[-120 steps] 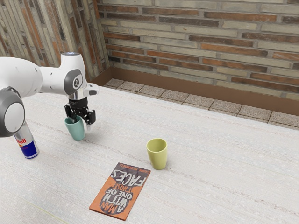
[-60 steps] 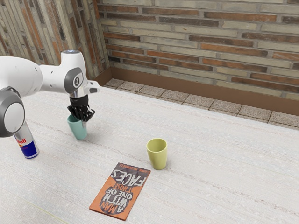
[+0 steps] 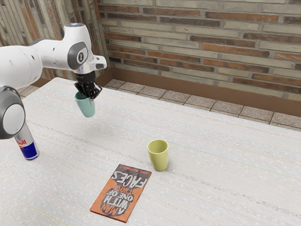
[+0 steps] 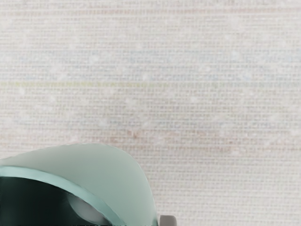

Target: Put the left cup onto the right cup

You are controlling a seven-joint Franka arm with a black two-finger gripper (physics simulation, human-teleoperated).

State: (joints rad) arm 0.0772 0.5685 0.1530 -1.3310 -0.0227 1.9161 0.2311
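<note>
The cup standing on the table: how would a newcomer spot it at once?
Start at the pale table before the brick wall. Near its middle, beside the orange book, stands the cup. It is yellow-green, unlike the teal cup held aloft by the gripper.

The teal cup (image 3: pixel 86 106) hangs in the air at the exterior view's left, slightly tilted, mouth up; the yellow-green cup (image 3: pixel 158 154) stands upright on the table (image 3: pixel 235 160), well apart to its right

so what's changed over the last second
The gripper, shut on the teal cup, has carried it up and a little toward the exterior view's right. The yellow cup, book and can stayed put.
</note>
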